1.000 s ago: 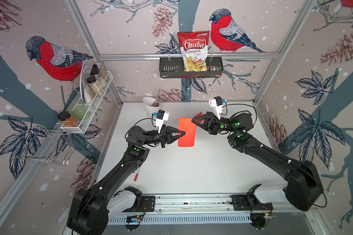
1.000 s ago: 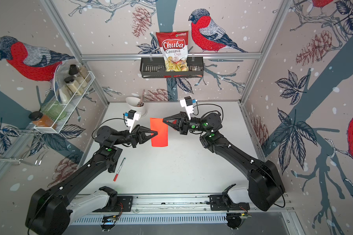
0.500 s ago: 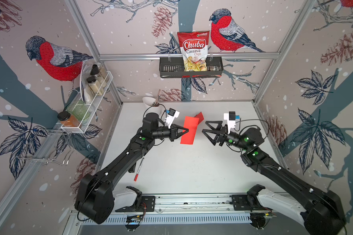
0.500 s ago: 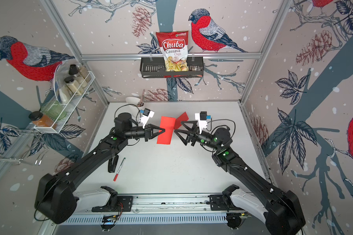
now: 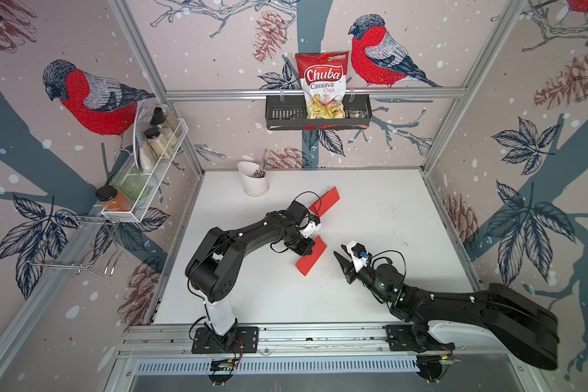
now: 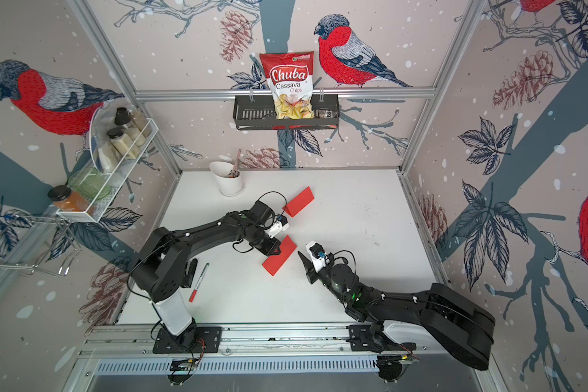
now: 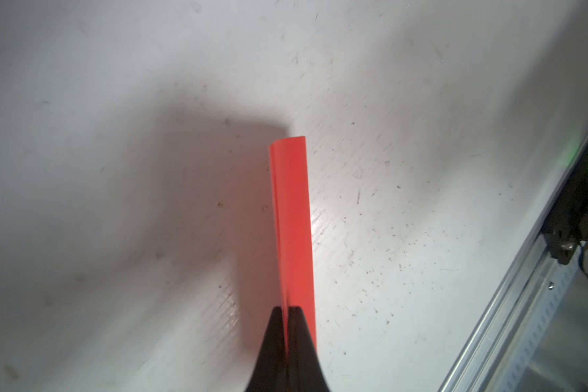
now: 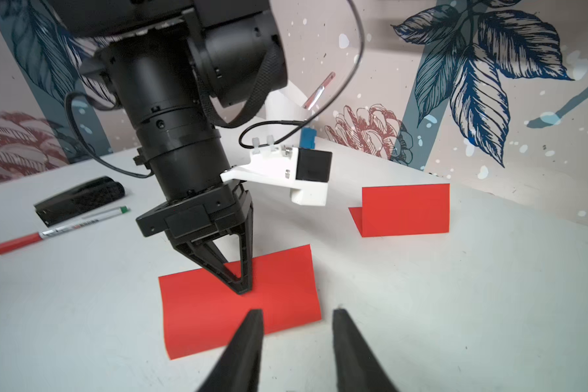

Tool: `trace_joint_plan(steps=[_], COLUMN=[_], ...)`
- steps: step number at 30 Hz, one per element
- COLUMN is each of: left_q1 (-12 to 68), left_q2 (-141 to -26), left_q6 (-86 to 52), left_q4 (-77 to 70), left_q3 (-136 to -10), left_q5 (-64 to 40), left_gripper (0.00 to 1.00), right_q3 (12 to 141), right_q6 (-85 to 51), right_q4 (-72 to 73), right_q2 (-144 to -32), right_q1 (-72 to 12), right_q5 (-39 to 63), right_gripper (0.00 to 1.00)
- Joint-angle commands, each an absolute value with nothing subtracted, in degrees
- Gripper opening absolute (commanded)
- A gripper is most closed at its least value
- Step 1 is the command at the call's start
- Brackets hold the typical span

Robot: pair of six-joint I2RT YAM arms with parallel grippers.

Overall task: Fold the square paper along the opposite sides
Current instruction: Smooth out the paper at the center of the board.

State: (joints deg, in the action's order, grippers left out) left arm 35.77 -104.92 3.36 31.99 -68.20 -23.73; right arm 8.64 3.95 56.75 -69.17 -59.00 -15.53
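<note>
Mid-fold on the white tabletop (image 5: 387, 220): the left end effector (image 7: 287, 309) is clamped tight on one edge of the red paper sheet (image 8: 214, 319), near the middle of the work surface. The right end effector (image 8: 297, 310) hovers just beside the sheet's near edge, jaws partly apart and holding nothing. Whether the sheet's lower edge rests on the tabletop or hangs just clear of it cannot be told. Seen from the left wrist, the sheet is doubled over, and the bend at its far end looks rounded rather than sharply creased. The paper looks thin, very light and limp. It would likely sag from a single pinch, skate on the smooth surface if pushed, and spring open at a soft bend. It is probably best held at an open edge or corner with both layers caught together, gently enough not to crumple it. A second folded red paper (image 5: 326, 202) stands tent-like well apart, toward the white cup (image 5: 256, 181). A red marker (image 6: 199, 281) lies off to the left arm's side.
</note>
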Motion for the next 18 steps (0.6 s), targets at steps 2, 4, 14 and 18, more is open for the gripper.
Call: trace_joint_plan(steps=[2, 4, 14, 18], left_q1=[36.9, 37.1, 37.4, 37.9], left_q2=[-111.0, -113.3, -114.3, -113.3], left_q6=[7.9, 8.6, 12.2, 13.2], left_q4=[38.7, 39.6, 39.9, 40.1], left_q3=[-72.4, -74.1, -77.9, -77.4], left_q5=[-18.1, -16.8, -18.7, -20.9], left_gripper=[0.0, 0.01, 0.18, 0.15], right_q3=[10.5, 11.4, 15.7, 16.6], right_q6=[7.1, 6.1, -1.6, -4.1], right_q4=[65.3, 68.0, 75.0, 78.2], right_q2=[-76.9, -81.3, -98.8, -104.6], right_q1=[-60.1, -60.2, -59.1, -58.5], right_q5=[-19.4, -18.8, -13.0, -10.8], right_gripper=[0.18, 0.16, 0.12, 0.05])
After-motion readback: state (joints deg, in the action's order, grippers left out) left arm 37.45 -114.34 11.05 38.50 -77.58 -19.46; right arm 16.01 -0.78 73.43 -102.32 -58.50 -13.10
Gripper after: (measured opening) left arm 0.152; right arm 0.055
